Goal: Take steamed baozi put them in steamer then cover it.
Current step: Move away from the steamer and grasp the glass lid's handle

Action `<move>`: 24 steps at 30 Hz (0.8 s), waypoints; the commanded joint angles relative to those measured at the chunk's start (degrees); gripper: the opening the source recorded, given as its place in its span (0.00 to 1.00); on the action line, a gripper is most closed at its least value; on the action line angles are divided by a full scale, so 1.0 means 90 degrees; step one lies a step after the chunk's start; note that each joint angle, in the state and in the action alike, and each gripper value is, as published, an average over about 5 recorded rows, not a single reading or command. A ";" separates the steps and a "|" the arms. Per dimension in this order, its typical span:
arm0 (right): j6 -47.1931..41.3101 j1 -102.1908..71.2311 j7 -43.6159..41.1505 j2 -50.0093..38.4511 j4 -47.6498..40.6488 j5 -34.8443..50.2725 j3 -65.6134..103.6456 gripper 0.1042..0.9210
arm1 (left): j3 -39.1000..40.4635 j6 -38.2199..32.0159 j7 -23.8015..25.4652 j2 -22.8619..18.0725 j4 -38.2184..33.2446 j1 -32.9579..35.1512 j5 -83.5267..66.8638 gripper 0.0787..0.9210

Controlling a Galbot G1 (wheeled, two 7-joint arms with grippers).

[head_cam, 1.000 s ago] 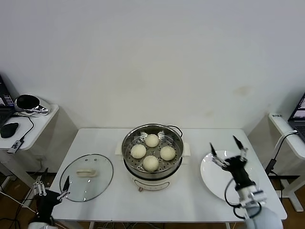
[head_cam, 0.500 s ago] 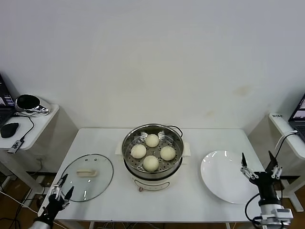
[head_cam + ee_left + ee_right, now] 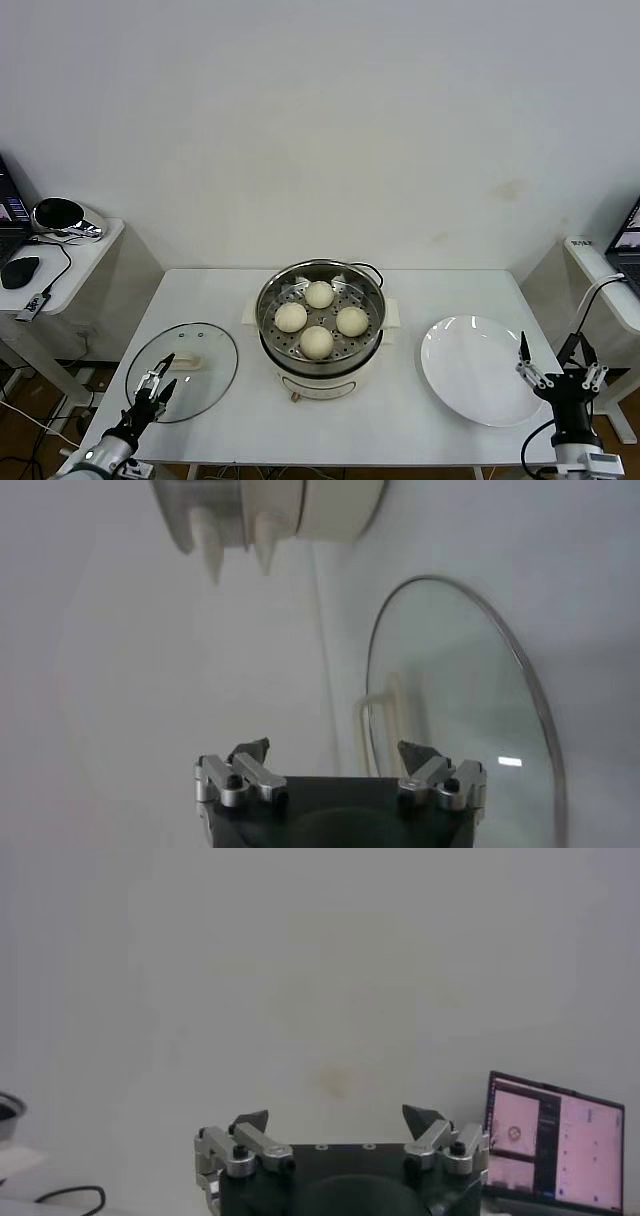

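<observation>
Buns (image 3: 319,320), four of them, sit in the steamer (image 3: 320,330) at the middle of the white table (image 3: 400,420), on its holed tray, with no lid on the pot. The left claw (image 3: 158,379) hangs wide open and empty over the near edge of the glass lid (image 3: 182,372), which lies flat on the table left of the steamer; its fingertips (image 3: 250,750) point toward the lid's cream handle (image 3: 385,725). The right claw (image 3: 556,364) is also wide open and empty, raised off the near right corner of the table, just right of the bare white plate (image 3: 478,370). A laptop (image 3: 555,1138) stands on a side desk further right.
</observation>
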 commanded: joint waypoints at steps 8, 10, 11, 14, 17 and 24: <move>0.0046 -0.0183 0.0061 0.0059 0.0049 -0.0016 0.0160 0.88 | 0.0555 0.0004 0.0076 0.0024 0.1121 -0.1524 0.0347 0.88; 0.0054 -0.0195 0.0056 0.0063 0.0041 -0.0024 0.0166 0.88 | 0.0572 0.0022 0.0090 0.0032 0.1233 -0.1633 0.0343 0.88; 0.0056 -0.0196 0.0051 0.0065 0.0039 -0.0031 0.0166 0.88 | 0.0582 0.0030 0.0100 0.0038 0.1292 -0.1681 0.0341 0.88; 0.0060 -0.0197 0.0036 0.0072 0.0035 -0.0049 0.0165 0.88 | 0.0602 0.0051 0.0121 0.0052 0.1466 -0.1785 0.0334 0.88; 0.0062 -0.0196 0.0027 0.0074 0.0029 -0.0057 0.0161 0.88 | 0.0609 0.0056 0.0119 0.0051 0.1604 -0.1834 0.0322 0.88; 0.0083 -0.0195 0.0016 0.0090 0.0007 -0.0109 0.0127 0.88 | 0.0612 0.0053 0.0061 0.0025 0.1806 -0.1911 0.0209 0.88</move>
